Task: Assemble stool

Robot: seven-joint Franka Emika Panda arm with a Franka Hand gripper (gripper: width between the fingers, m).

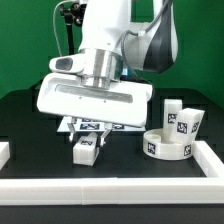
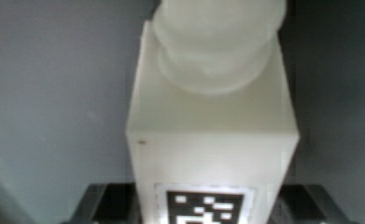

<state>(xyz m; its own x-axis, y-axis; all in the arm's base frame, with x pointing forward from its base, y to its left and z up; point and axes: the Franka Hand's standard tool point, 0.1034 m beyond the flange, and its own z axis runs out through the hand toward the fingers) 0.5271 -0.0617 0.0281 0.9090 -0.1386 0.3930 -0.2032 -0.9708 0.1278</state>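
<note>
One leg (image 1: 87,149), clamped in the narrow pincer (image 2: 209,198) to the exterior view's left of the seat (image 1: 165,146), may twist askew if the grip slips.

In the exterior view the arm (image 1: 130,30) is cut off at 12 o'clock, and the gripper (image 1: 86,136) hides most of the marker board (image 1: 105,126). The leg (image 2: 214,120) is blurred at its rounded end in the wrist view.

Seat (image 1: 165,147) at the exterior view's right, two legs (image 1: 173,115) standing in it, third leg (image 1: 85,149) leftward.
</note>
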